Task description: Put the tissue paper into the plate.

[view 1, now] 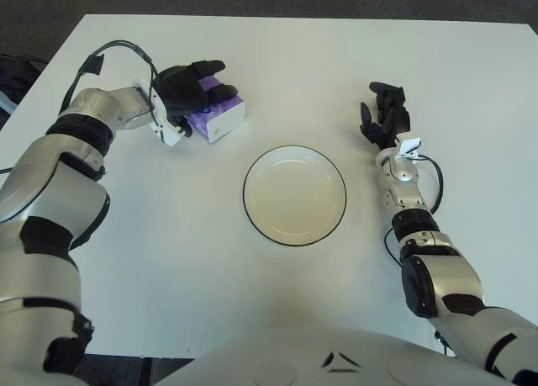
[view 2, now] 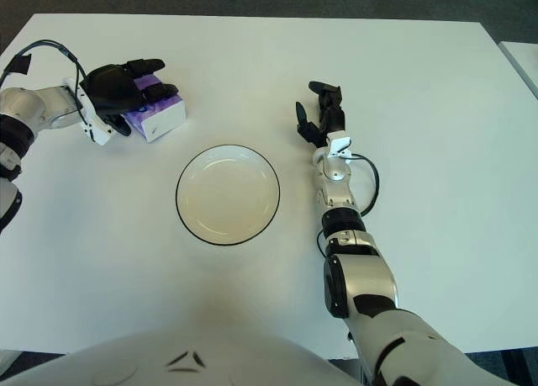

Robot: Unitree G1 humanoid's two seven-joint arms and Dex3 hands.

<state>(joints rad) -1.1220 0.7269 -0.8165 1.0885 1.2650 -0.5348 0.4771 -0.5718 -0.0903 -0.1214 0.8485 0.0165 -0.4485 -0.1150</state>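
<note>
plate (view 1: 294,195), white with a thin dark rim, sits nearest on the white table (view 1: 336,58), close to the middle, and nothing lies in it; its pale well is bare right across.

right hand (view 1: 385,117) shows to the right of the plate and a little farther back, idle, its dark fingers loosely curled and pointing away, holding nothing.

farther back and to the plate's left lies the tissue pack (view 1: 216,118), a small purple and white packet flat on the table, well apart from the plate's rim. its long axis runs on a diagonal, from the nearer left end to the farther right end, so the white side face looks toward the plate. only the right half of the packet shows plainly.

left hand (view 1: 181,92) covers the packet's left part, palm over the top, with the dark fingers laid across the purple face and the thumb down at the near side. the fingers are bent around the packet and touch it, though how firm the hold is cannot be told.
</note>
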